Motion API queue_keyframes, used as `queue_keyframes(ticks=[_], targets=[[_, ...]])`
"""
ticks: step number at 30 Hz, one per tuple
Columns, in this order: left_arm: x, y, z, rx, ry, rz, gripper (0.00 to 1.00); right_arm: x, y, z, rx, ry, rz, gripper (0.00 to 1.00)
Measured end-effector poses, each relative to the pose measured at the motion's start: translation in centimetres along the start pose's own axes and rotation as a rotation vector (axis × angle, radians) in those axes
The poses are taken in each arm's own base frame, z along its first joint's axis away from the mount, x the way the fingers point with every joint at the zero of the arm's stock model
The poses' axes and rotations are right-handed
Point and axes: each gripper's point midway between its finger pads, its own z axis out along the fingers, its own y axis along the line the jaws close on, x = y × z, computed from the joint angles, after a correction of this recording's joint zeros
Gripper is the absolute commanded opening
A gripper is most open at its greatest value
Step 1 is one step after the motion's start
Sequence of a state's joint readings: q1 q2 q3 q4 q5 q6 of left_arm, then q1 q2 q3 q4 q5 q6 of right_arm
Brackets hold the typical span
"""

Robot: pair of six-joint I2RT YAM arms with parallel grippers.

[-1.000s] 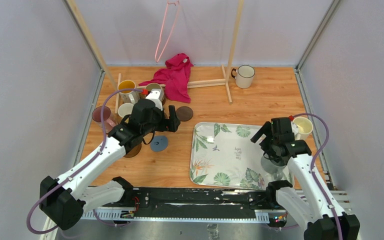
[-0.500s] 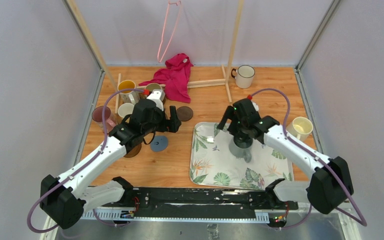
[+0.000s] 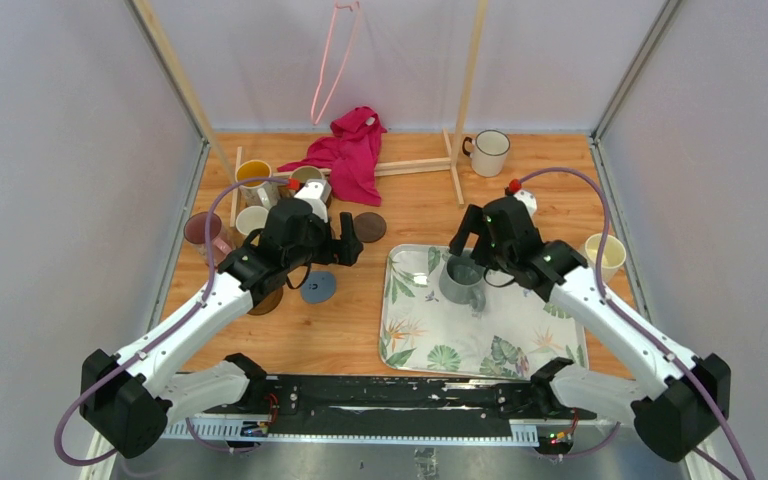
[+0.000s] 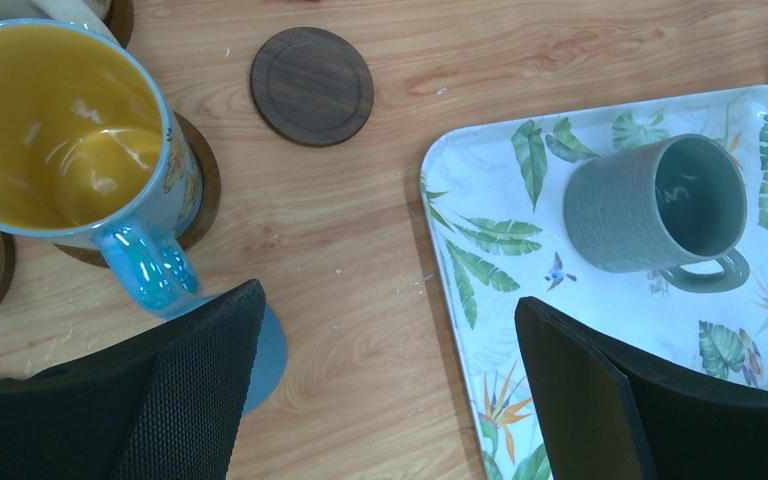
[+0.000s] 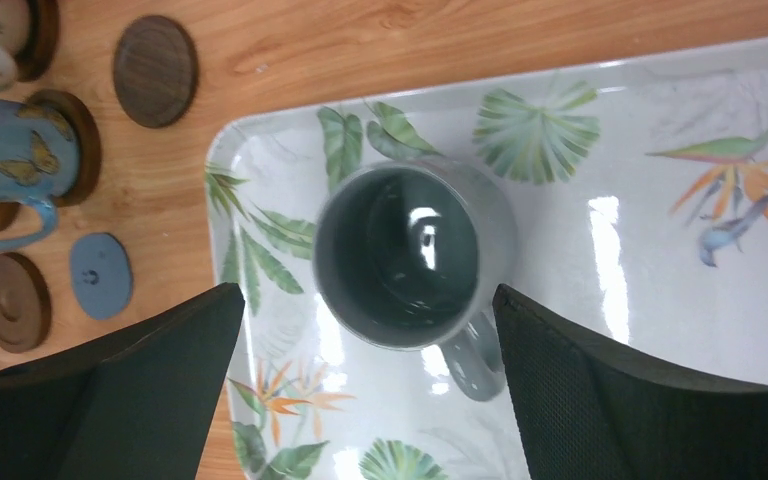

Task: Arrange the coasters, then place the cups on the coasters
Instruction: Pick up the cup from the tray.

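Right gripper (image 5: 368, 295), spread over the grey mug (image 5: 400, 250), had shifted to the tray's (image 5: 660, 260) far-left corner. Left gripper (image 4: 388, 300) hung spread beyond its left edge.

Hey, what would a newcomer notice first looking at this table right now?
Probably the grey mug standing on the leaf-patterned tray, right of centre, with the right gripper open over it. Next, the crimson cloth heaped at the back, and the mugs clustered on coasters at left.
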State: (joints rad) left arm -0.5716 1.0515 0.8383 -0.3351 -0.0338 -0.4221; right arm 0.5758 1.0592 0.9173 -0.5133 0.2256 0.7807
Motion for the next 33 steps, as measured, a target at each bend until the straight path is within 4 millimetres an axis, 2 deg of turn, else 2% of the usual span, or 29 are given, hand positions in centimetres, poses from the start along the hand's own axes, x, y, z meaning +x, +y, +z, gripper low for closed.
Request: queue_keyframes(ticks=[3, 8, 12, 20, 26, 33], targets=[[0.0, -0.1, 0.0, 0.006, 0.002, 0.000, 1.00, 1.6, -1.8, -0.2, 0.015, 0.011, -0.033, 1.00], [-0.2, -0.3, 0.0, 0.010, 0.000, -0.001, 1.00, 5.4, -4.4, 0.8, 0.021, 0.066, -0.087, 1.00], [-0.2, -0.3, 0.0, 0.012, 0.000, -0.001, 1.00, 6.6, -4.8, 1.3, -0.008, 0.078, -0.103, 1.00], [-0.2, -0.3, -0.1, 0.013, 0.000, -0.001, 1.00, 7.2, -3.3, 2.5, -0.071, 0.080, -0.109, 1.00], [-0.4, -0.4, -0.4, 0.017, -0.009, -0.002, 1.00, 9.1, -1.5, 2.7, -0.102, 0.123, -0.162, 1.00], [-0.5, -0.4, -0.5, 0.017, -0.012, -0.002, 1.00, 11.1, 3.2, 2.7, -0.157, 0.171, -0.241, 1.00]])
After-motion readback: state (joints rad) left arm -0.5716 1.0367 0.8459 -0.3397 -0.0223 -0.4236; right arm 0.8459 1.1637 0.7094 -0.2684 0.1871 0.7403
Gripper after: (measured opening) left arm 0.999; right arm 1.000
